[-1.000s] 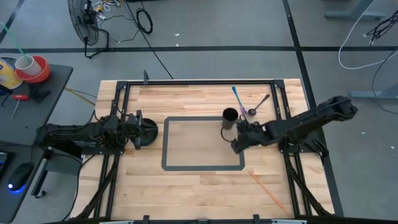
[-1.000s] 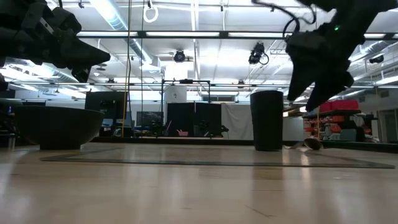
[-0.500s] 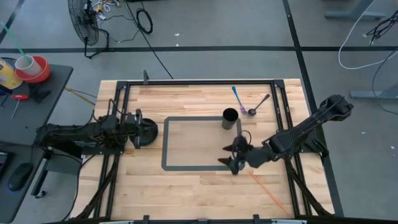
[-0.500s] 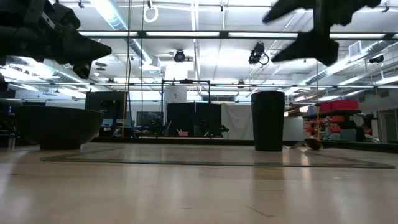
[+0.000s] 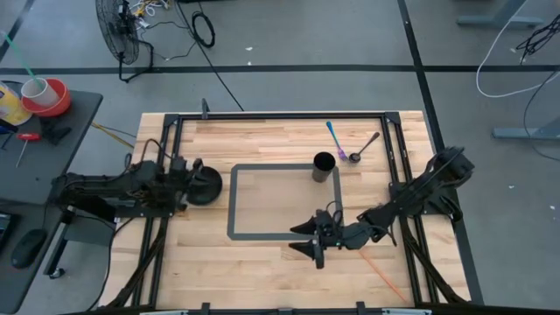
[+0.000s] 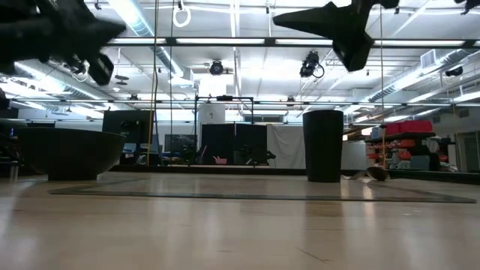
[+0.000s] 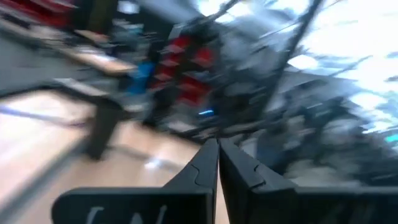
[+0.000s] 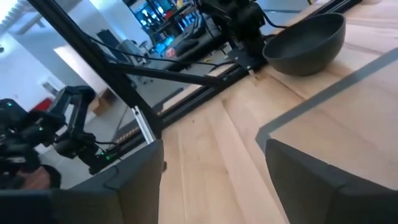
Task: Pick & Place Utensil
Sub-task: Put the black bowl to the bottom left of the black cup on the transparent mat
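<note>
Right gripper (image 5: 308,238), fingers wide and empty, hangs above the table's (image 5: 262,262) front, presumably ready to grasp; left gripper (image 5: 185,171), fingers together, moves by the bowl (image 5: 206,185).

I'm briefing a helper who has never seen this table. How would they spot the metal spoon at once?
Start at the grey taped rectangle in the middle of the wooden table, then find the dark cup on its far right corner. Just right of the cup lie two utensils; the metal spoon is the rightmost, plain dark grey, unlike the blue-and-purple utensil beside it.
</note>
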Robot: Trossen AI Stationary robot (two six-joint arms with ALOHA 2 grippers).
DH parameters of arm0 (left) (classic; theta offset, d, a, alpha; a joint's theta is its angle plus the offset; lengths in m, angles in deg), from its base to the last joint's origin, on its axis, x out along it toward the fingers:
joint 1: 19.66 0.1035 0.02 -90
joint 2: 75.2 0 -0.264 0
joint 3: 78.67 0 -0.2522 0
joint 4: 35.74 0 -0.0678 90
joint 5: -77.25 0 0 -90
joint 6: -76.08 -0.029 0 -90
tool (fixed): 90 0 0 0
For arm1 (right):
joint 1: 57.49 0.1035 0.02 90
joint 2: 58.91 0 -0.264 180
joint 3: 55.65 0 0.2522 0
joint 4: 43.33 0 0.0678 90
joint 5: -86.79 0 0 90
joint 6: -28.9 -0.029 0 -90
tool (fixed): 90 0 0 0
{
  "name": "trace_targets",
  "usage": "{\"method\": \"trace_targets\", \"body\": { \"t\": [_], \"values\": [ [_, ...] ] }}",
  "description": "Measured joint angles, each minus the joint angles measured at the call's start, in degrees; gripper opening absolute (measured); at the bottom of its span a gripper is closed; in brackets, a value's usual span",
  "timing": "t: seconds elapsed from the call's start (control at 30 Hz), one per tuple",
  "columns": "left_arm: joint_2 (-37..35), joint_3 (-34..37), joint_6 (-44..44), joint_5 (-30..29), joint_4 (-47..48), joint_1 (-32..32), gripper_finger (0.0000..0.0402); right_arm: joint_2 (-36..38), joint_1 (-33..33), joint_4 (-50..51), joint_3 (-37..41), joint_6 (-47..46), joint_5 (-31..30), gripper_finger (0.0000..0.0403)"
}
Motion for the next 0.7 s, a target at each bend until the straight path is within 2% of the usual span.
{"method": "trace_targets", "body": {
  "t": [0.13,0.33,0.47,0.7],
  "values": [
    [2.6,-0.6,4.0,-2.4,-5.1,-4.7,0.0018,-1.2,-0.6,-0.8,0.0,-0.1,0.0,0.028],
    [12.3,-6.1,1.0,-10.8,-1.0,-13.1,0.0018,-1.3,-2.4,-0.7,0.0,-1.1,0.2,0.0279],
    [18.0,-12.0,-0.2,-18.0,9.8,-15.5,0.0019,-1.3,-3.2,-0.7,0.0,-1.1,0.4,0.0279],
    [24.2,-25.9,3.2,-20.3,32.8,-18.5,0.0019,-1.3,-3.5,-0.7,0.0,-1.1,0.4,0.0279]
  ]
}}
